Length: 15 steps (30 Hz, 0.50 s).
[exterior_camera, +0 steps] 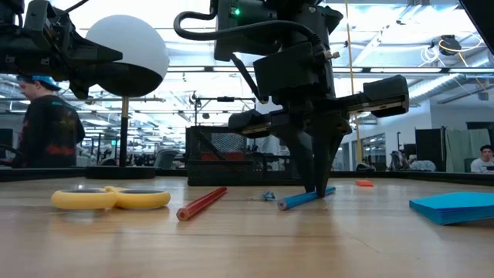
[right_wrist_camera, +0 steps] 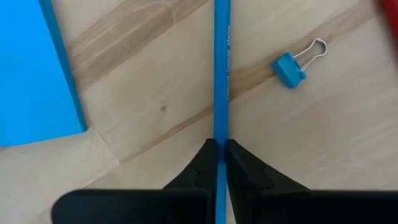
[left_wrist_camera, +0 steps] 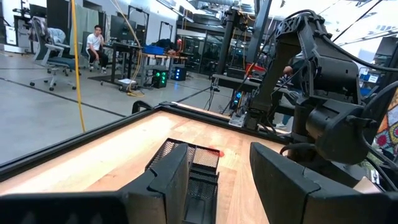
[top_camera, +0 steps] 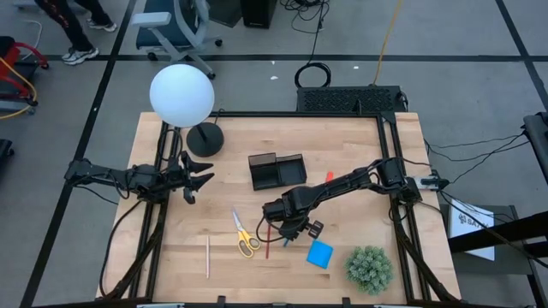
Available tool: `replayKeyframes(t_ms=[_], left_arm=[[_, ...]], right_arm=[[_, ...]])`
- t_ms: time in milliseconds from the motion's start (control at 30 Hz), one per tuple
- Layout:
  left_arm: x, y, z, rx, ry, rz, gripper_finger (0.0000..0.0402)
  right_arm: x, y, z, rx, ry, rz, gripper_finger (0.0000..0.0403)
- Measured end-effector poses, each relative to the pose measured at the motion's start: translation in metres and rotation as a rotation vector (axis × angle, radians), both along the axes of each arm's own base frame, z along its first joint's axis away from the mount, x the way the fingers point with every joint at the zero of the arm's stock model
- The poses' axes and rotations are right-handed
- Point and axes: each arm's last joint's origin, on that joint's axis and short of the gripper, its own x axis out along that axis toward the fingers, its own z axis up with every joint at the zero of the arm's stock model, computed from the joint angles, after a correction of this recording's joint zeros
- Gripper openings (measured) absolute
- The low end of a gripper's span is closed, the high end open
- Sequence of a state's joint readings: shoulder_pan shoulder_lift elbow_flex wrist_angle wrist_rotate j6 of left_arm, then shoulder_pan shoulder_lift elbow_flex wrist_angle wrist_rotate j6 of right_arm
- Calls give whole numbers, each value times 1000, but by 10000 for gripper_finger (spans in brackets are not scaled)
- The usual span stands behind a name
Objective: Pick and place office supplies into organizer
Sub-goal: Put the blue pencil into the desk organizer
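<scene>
The right gripper [right_wrist_camera: 217, 155] is down at the table, in the middle near part, and its two fingers are pressed together on a thin blue pencil [right_wrist_camera: 221, 74]. In the right wrist view the pencil runs straight out from between the fingertips and lies flat on the wood. In the low view the pencil [exterior_camera: 305, 198] still touches the table under the gripper [exterior_camera: 318, 188].

A small blue binder clip [right_wrist_camera: 290, 67] lies just beside the pencil, apart from it. On the other side of the pencil is the blue square notepad [right_wrist_camera: 34, 74], near but not touching. In the high view the notepad [top_camera: 320, 254] sits to the right and nearer than the gripper [top_camera: 295, 229].

To the left of the gripper lies a red pencil [top_camera: 267, 241], and next to it the yellow-handled scissors [top_camera: 245, 235]. A pale wooden pencil [top_camera: 207, 256] lies further left, well apart from the others. A small red eraser [top_camera: 330, 176] is on the far side, to the right of the organizer [top_camera: 277, 170]. The organizer, a black tray with compartments, stands in the middle far part of the table; I cannot tell if something lies in it.

The left gripper [top_camera: 195, 178] waits above the left part of the table with its fingers apart, holding nothing. A lamp with a white globe [top_camera: 181, 94] stands at the far left, and a green spiky plant ball [top_camera: 370, 267] at the near right.
</scene>
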State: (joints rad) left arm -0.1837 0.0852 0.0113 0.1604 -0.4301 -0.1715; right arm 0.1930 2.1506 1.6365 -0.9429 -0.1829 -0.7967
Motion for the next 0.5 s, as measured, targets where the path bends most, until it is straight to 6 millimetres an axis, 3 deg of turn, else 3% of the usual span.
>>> replayKeyframes(t_ms=[500], left_arm=[[0,0,0,2,1,0,170]], right_arm=[[-2,-3,3,-34,13,-4,8]])
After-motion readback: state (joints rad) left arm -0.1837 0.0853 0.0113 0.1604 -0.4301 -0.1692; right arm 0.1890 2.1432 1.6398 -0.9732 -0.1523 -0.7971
